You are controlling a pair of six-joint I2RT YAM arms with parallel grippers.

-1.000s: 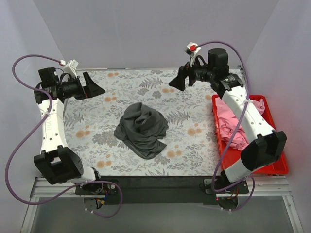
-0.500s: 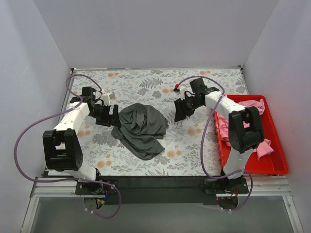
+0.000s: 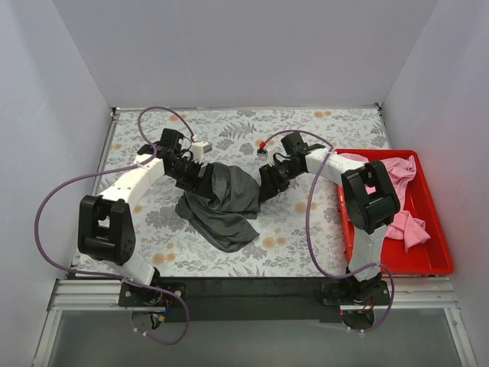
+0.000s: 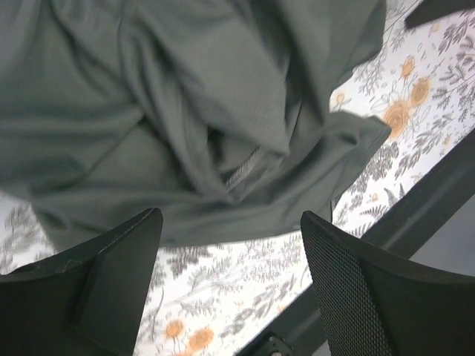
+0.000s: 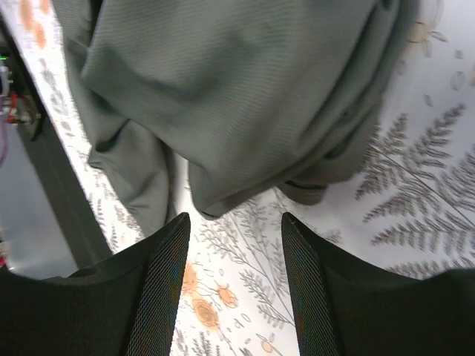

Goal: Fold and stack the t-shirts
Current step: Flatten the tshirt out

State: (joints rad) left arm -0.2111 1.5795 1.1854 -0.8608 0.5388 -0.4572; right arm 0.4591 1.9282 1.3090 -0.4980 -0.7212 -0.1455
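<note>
Top view: within the last second both arms dropped from the far corners of the bench [image 3: 306, 130] and closed in on the grey shirt [image 3: 229, 202]. The left claw [image 3: 197, 176] now sits over the shirt's far-left flank and the right claw [image 3: 267, 182] at its far-right edge. Judgement: this is the reach for a two-sided pickup to spread the shirt out. No fold has been made and nothing is stacked. The grey shirt is a crumpled heap mid-bench, a bit toward the near edge. The pink shirts [image 3: 399, 174] are bunched in the red tray [image 3: 435, 265] at the bench's right edge, well apart from both claws.

Left wrist view: the left claw [image 4: 230, 219] is spread wide with nothing pinched. The grey shirt [image 4: 185, 111] fills the view just ahead of the fingers [image 4: 111, 285], its wrinkled hem running across the gap. Whether the tips touch the cloth can't be told.

Right wrist view: the right claw [image 5: 234, 219] is also spread apart and empty. The grey shirt [image 5: 245, 89] lies just ahead of the fingers [image 5: 159, 289], its rolled edge near the gap, with bare floral cloth between the tips. No grip yet.
</note>
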